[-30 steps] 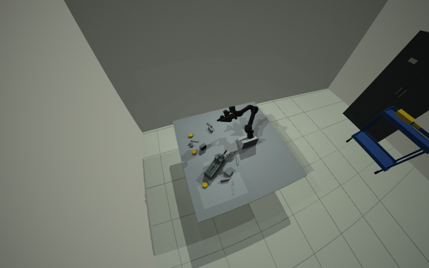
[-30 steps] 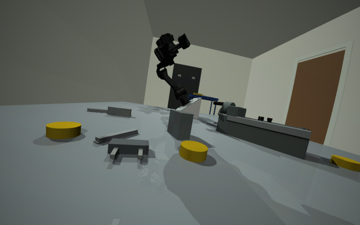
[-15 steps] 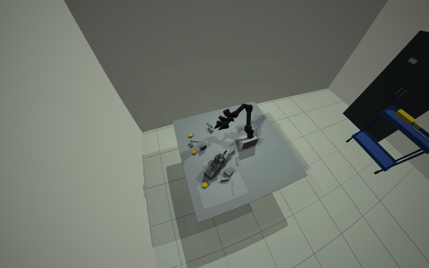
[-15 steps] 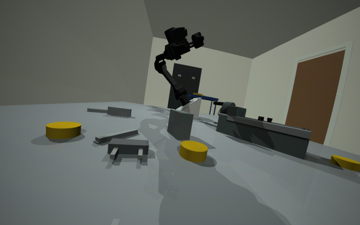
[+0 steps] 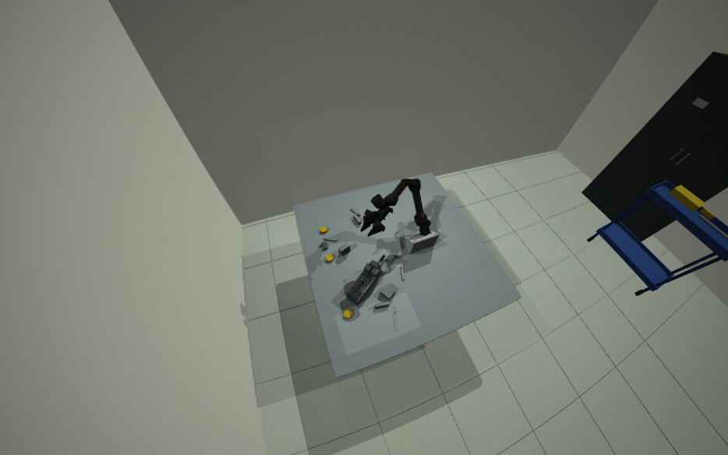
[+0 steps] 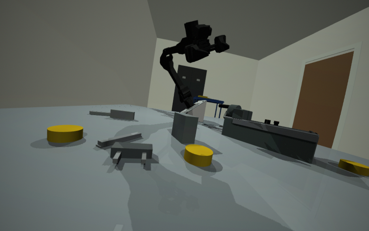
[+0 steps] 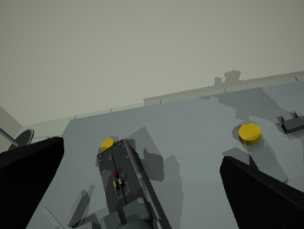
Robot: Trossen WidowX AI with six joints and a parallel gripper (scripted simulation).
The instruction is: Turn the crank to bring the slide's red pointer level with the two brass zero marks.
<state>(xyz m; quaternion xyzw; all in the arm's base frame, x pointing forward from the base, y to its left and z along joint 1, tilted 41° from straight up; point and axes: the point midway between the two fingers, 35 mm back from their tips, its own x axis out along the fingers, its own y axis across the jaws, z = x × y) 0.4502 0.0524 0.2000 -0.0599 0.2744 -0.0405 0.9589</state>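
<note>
1. The black 2-fingered claw [image 5: 365, 231] [image 6: 213, 51] [image 7: 145, 156] is spread wide, with nothing between its fingers, raised above the grey table [image 5: 456, 289] [image 6: 54, 190] [image 7: 204, 133].
2. No hold on the crank's black cylindrical handle [image 5: 382, 258] [image 6: 224, 105] is made; gripping, turning and letting go seem to be left.
3. The 2 small brass zero marks [image 7: 117, 183] and the small red pointer [image 7: 114, 173] are not level: the pointer sits just beyond them, away from the crank end.
4. From the claw, the long dark grey box-shaped machine [image 5: 360, 292] [image 6: 269, 144] [image 7: 129, 157] lies lower and apart, crank end nearer. The wrist view shows its body between the 2 spread fingers, but not the handle.
5. Farther along, a yellow round disc [image 5: 348, 314] [image 6: 353, 167] [image 7: 107, 144] lies by the machine's far end.
</note>
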